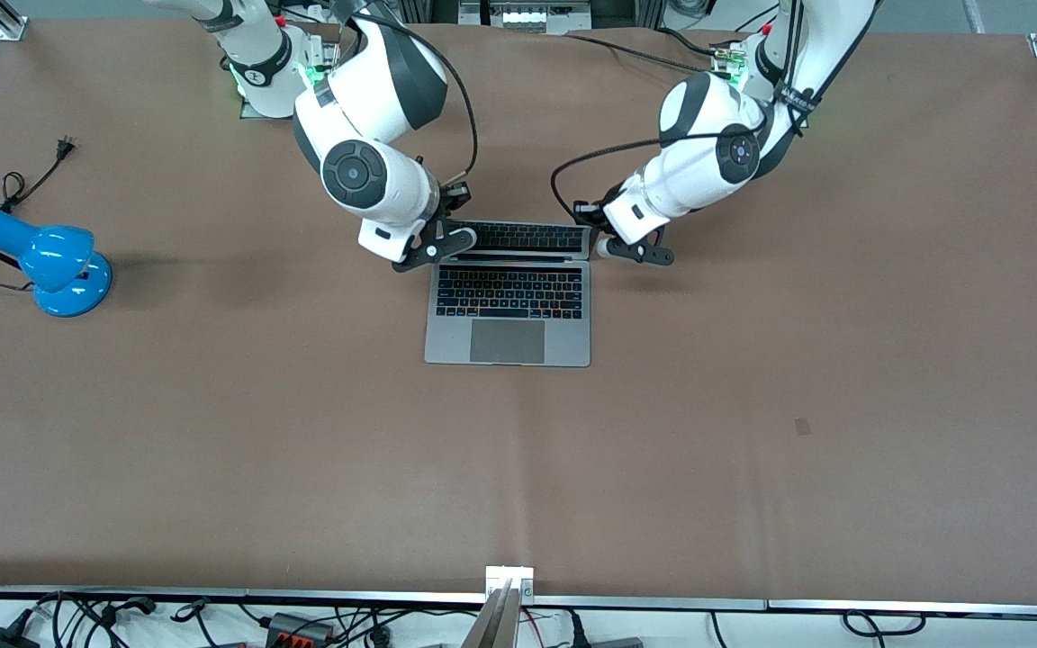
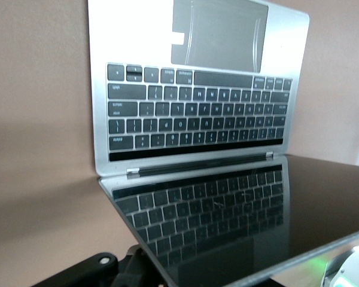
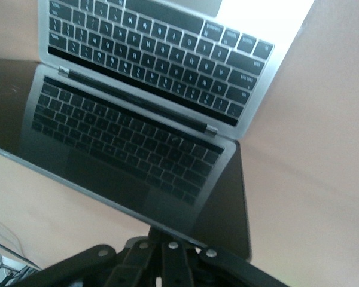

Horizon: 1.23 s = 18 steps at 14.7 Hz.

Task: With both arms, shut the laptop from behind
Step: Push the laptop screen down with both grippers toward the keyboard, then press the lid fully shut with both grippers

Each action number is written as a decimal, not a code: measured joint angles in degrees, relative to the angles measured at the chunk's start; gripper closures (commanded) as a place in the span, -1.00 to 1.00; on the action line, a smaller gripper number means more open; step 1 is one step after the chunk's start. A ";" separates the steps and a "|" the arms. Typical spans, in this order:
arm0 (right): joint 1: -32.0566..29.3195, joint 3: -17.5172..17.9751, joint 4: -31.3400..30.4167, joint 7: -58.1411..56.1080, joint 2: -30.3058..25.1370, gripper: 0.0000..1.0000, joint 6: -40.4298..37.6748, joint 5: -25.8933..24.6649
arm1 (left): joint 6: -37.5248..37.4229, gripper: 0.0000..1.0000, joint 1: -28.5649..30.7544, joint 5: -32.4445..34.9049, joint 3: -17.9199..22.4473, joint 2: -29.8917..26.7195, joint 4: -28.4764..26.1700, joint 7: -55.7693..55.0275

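The grey laptop (image 1: 508,342) lies open in the middle of the table, its dark screen (image 1: 527,238) tilted and mirroring the black keys. My right gripper (image 1: 446,241) is shut and sits against the lid's back at the corner toward the right arm's end. In the right wrist view (image 3: 167,254) its fingers touch the lid's top edge, with the laptop (image 3: 155,60) in front. My left gripper (image 1: 635,251) is shut at the lid's other corner. In the left wrist view (image 2: 128,269) the lid of the laptop (image 2: 191,113) mostly hides it.
A blue desk lamp (image 1: 41,261) lies toward the right arm's end of the table, its black cord and plug (image 1: 64,144) trailing beside it. The brown table (image 1: 752,405) stretches wide around the laptop.
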 measured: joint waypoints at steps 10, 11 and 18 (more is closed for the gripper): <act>-1.68 -0.75 5.07 0.01 7.16 1.00 5.17 0.00 | 0.99 1.00 -0.06 0.00 3.38 8.14 6.35 0.04; -1.72 -0.75 5.23 0.01 8.32 1.00 6.80 0.00 | 1.06 1.00 -0.07 0.00 3.52 8.99 7.04 0.04; -1.78 -0.77 8.20 0.01 15.08 1.00 12.96 0.00 | 1.57 1.00 -0.36 2.70 5.70 16.43 13.42 0.18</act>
